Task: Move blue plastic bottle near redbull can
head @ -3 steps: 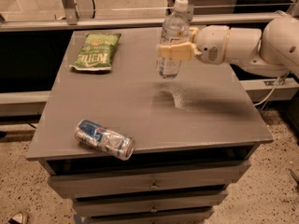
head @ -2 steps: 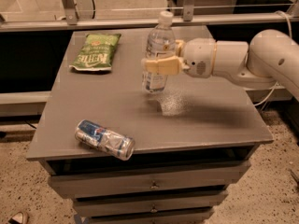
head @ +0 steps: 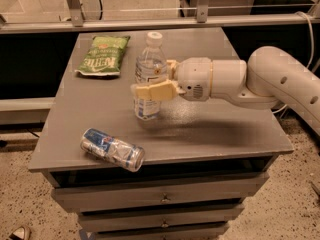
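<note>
The blue plastic bottle (head: 149, 74) is clear with a white cap and a white label. It is held upright over the middle of the grey table (head: 200, 129). My gripper (head: 151, 82) is shut on the bottle's middle, reaching in from the right. The redbull can (head: 112, 149) is dented, blue and silver. It lies on its side near the table's front left edge, a short way in front of and to the left of the bottle.
A green snack bag (head: 103, 55) lies at the back left of the table. My white arm (head: 260, 81) stretches across the table's right half. Drawers (head: 160, 198) sit below the tabletop. A metal rail (head: 150, 23) runs behind the table.
My gripper has carried the bottle leftward and toward the front of the table, closer to the can. The can and the bag have not moved.
</note>
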`<action>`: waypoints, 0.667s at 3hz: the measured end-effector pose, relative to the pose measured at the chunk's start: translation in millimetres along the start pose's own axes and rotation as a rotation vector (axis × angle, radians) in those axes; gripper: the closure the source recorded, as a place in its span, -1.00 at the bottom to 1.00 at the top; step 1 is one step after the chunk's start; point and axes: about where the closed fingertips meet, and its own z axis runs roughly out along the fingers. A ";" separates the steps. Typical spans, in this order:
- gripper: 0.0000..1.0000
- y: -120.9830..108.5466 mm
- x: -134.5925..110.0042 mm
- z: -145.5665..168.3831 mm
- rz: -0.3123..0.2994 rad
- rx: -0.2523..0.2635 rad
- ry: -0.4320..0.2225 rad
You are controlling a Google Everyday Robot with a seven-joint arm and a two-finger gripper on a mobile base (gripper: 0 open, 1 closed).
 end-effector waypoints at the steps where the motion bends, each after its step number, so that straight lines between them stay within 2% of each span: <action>1: 1.00 21.4 9.4 15.8 -0.016 -0.052 0.012; 2: 1.00 30.2 16.0 23.1 -0.038 -0.074 0.027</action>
